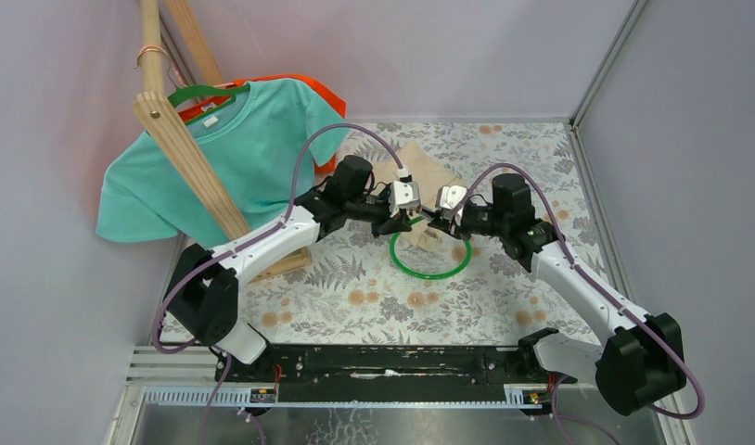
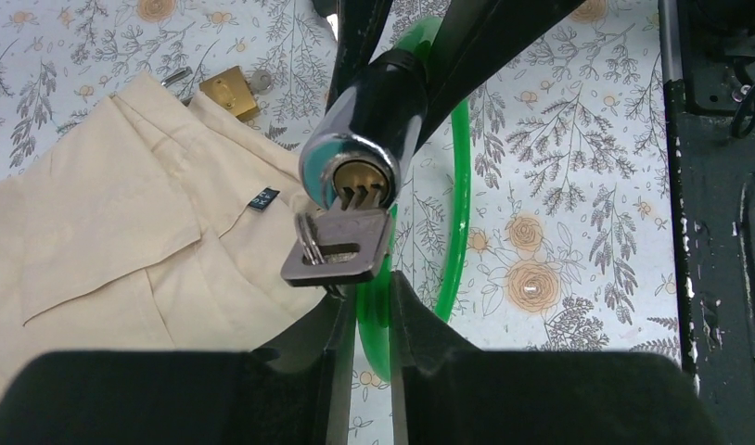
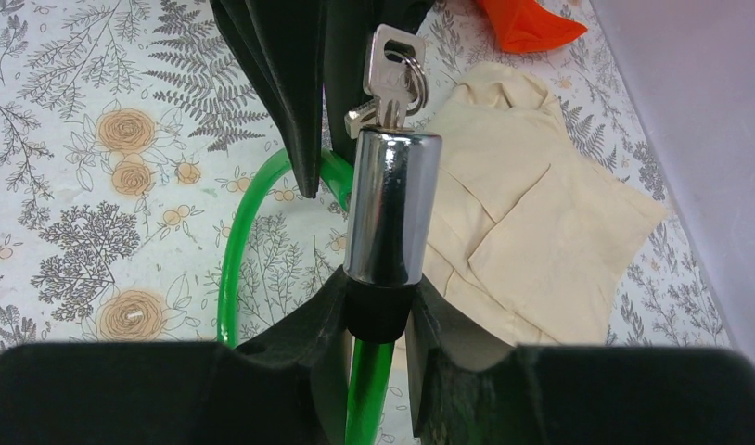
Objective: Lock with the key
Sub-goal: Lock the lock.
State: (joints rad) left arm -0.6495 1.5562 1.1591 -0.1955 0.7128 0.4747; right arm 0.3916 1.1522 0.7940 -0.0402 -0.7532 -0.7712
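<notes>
Right gripper [image 3: 378, 311] clamps chrome cylindrical lock [image 3: 390, 204]

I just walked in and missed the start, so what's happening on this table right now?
Two robot arms are working on a green cable lock. The right gripper is clamped on its shiny chrome cylinder. A silver key on a ring sits in the keyhole, and the left gripper, fingertips narrowly parted, is right at the key's head; whether it actually grips it isn't clear.
</notes>
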